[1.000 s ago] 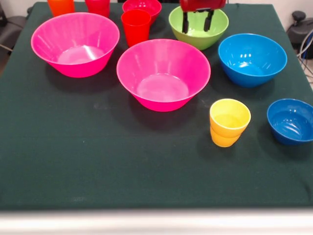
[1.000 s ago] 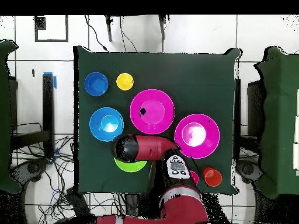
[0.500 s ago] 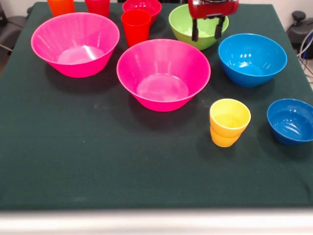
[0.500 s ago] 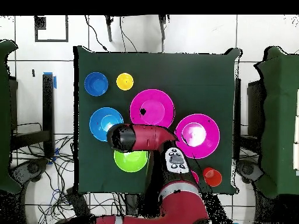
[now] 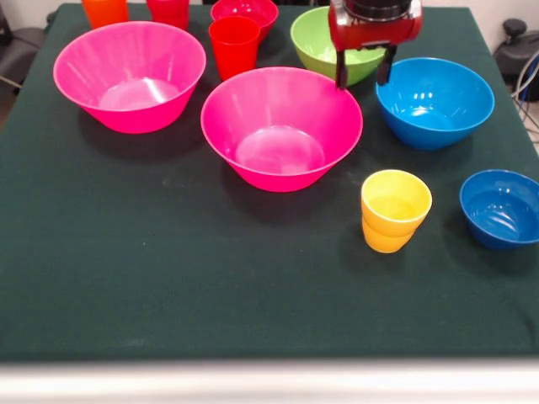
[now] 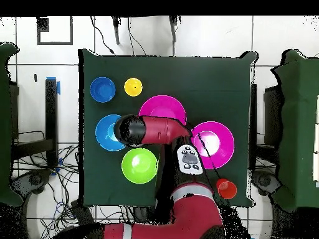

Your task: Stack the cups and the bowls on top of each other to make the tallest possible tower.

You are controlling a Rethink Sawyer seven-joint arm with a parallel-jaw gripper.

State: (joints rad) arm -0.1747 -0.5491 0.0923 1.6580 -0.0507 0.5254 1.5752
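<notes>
My gripper (image 5: 363, 77) is open and empty. It hangs over the gap between the centre pink bowl (image 5: 282, 126), the lime green bowl (image 5: 316, 38) and the light blue bowl (image 5: 434, 101). A second pink bowl (image 5: 126, 76) stands at the left. The yellow cup (image 5: 394, 210) and the small dark blue bowl (image 5: 501, 206) stand at the front right. A red cup (image 5: 234, 46), a small red bowl (image 5: 244, 10), an orange cup (image 5: 105, 10) and another red cup (image 5: 168, 10) stand at the back. Each stands alone; no tower shows. From overhead the arm's end (image 6: 129, 129) partly covers the light blue bowl (image 6: 104, 134).
The dark green cloth (image 5: 168, 278) covers the table, with bare cloth at the front left and along the front edge. In the overhead view the arm (image 6: 165, 129) crosses the edge of one pink bowl (image 6: 163, 107); the green bowl (image 6: 139, 165) is uncovered.
The gripper has moved off the green bowl toward the front of the table and a little right, now over the gap beside the light blue bowl. Nothing else moved.
</notes>
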